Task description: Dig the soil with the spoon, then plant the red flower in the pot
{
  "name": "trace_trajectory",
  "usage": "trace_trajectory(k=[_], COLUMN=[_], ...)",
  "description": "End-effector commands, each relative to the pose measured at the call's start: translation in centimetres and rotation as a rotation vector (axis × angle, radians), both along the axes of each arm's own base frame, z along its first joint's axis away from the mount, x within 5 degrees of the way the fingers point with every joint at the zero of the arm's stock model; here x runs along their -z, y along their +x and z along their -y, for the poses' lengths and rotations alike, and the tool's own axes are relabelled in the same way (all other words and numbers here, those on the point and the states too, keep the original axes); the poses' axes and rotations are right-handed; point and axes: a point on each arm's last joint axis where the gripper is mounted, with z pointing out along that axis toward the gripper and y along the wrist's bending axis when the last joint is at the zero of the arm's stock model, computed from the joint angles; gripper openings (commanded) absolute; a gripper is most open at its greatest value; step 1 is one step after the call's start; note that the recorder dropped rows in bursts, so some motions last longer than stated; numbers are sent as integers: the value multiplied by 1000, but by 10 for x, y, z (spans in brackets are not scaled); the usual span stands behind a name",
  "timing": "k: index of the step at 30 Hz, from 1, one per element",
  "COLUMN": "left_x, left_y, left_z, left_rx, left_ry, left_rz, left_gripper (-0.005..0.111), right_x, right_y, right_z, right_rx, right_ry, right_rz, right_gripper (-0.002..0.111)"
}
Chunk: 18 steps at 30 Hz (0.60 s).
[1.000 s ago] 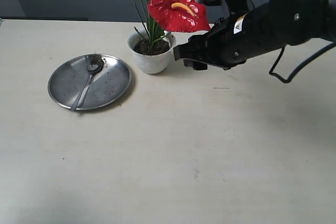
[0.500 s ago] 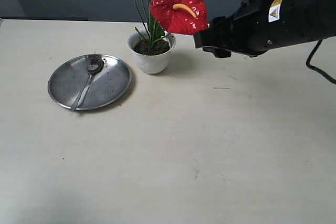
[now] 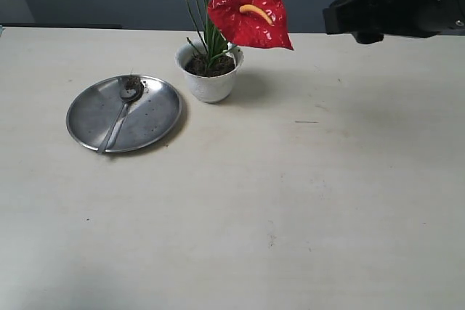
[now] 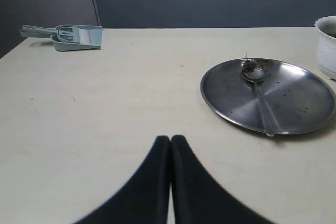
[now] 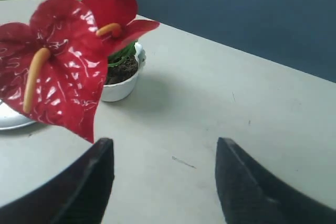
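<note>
Red flower (image 3: 249, 11): upright in pot (image 3: 211, 86), stems set in soil (image 3: 212, 67). Spoon (image 3: 116, 125): lying on steel plate (image 3: 156, 114), crumbs at bowl. Judged essentially finished. Right end effector (image 5: 163, 142): spread, empty, slightly apart from bloom. Left end effector (image 4: 170, 145): pressed together, empty, over desk (image 3: 290, 215). Dustpan (image 4: 71, 36): far off, obstructing nothing.

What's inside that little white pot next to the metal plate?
Dark soil fills the pot, and the green stems of the red flower stand in it. How deep the stems go is hidden by the soil and the pot wall.
</note>
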Motion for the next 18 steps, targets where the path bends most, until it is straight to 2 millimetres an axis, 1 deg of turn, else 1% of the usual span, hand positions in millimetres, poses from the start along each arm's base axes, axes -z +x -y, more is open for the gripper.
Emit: trace_trajectory(k=[1, 2, 4, 5, 6, 7, 12, 15, 18], left_x=[1, 1, 1, 1, 1, 1, 1, 1, 1], left_y=[0, 0, 0, 0, 0, 0, 0, 0, 0], left_z=[0, 0, 0, 0, 0, 0, 0, 0, 0], left_rx=[5, 5, 5, 5, 5, 5, 5, 5, 5], left_ry=[1, 1, 1, 1, 1, 1, 1, 1, 1], left_rz=[9, 9, 9, 9, 9, 9, 9, 9, 9], left_gripper=[0, 0, 0, 0, 0, 0, 0, 0, 0], right_x=[1, 1, 1, 1, 1, 1, -1, -2, -5], right_y=[-1, -1, -1, -1, -1, -1, 0, 1, 3], right_z=[2, 2, 2, 2, 2, 2, 1, 1, 1], right_rx=[-1, -1, -1, -1, -1, 0, 35, 29, 6], right_ry=[-12, -12, -11, -11, -11, -14, 53, 36, 1], right_rz=[6, 6, 7, 7, 7, 4, -3, 17, 89], right_gripper=[55, 55, 41, 26, 17, 0, 0, 0, 0])
